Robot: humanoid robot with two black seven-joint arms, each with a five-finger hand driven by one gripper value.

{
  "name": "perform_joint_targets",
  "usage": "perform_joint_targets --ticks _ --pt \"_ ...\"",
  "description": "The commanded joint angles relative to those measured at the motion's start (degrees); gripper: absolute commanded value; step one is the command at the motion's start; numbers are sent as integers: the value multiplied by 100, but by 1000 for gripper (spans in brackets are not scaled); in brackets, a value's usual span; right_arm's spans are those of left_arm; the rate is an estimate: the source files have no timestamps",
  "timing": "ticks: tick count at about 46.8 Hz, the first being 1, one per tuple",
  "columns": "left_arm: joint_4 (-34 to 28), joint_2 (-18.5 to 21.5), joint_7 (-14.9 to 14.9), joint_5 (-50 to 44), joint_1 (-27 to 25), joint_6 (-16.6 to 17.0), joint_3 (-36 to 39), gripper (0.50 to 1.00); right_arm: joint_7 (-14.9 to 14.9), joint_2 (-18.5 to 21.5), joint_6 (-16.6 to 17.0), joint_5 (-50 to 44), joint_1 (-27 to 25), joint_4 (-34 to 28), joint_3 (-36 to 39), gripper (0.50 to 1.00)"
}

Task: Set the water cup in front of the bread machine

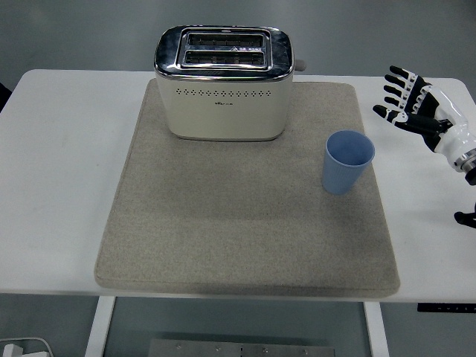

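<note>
A blue water cup (347, 161) stands upright and empty on the right part of a beige mat (223, 223). A cream and chrome toaster (222, 82) with two top slots stands at the back of the mat, to the cup's upper left. My right hand (409, 100) hovers at the right edge of the table, right of and slightly behind the cup, apart from it. Its fingers are spread and it holds nothing. The left arm is out of view.
The white table (59, 163) extends past the mat on both sides. The toaster's lever (299, 65) sticks out on its right side. A dark part of the robot (467, 218) shows at the right edge.
</note>
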Motion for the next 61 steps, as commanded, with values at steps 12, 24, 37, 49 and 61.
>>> perform_joint_targets --ticks 12,24,37,49,61 --pt "1 0 1 0 0 0 0 1000 353 -666 193 -301 -260 371 -8 915" --pt "1 0 1 1 0 0 0 1000 537 -790 317 -828 -664 380 -17 915" --pt "1 0 1 1 0 0 0 1000 748 -790 317 -1110 -999 415 -17 915" --pt "1 0 1 1 0 0 0 1000 854 -684 317 -1119 -1192 415 -17 915" --pt "1 0 -7 1 0 0 0 1000 845 -456 247 -1198 -1192 415 -17 915"
